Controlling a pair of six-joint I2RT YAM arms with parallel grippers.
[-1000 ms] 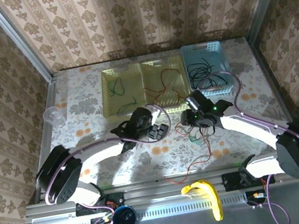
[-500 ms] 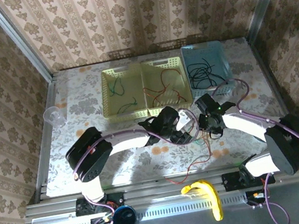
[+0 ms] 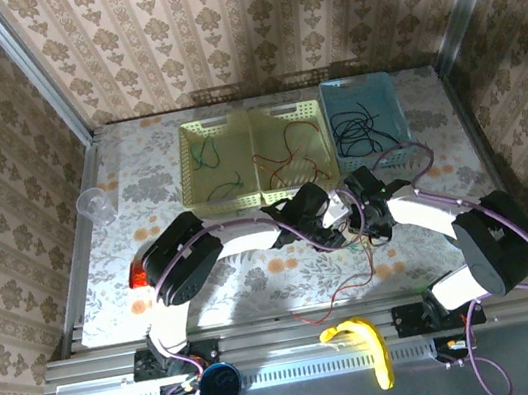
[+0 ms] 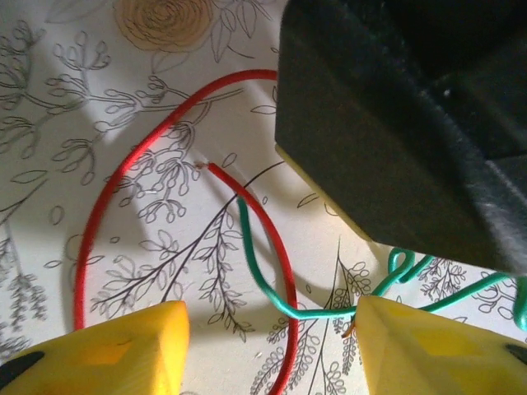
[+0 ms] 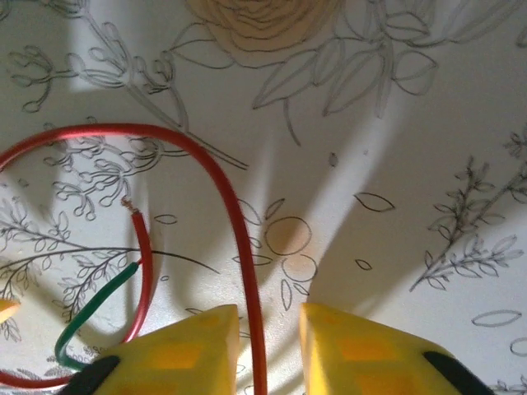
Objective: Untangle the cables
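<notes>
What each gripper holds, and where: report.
Nothing held: left gripper open over red cable and green cable; right gripper straddles long red cable mid-run, unclamped.

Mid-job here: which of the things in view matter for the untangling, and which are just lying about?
Job in hand: red cable, green cable, left gripper, right gripper; probably also the yellow baskets and blue basket, which hold loose cables.

Lying about: clear cup, yellow banana-shaped object, dark round object by the front rail.
</notes>
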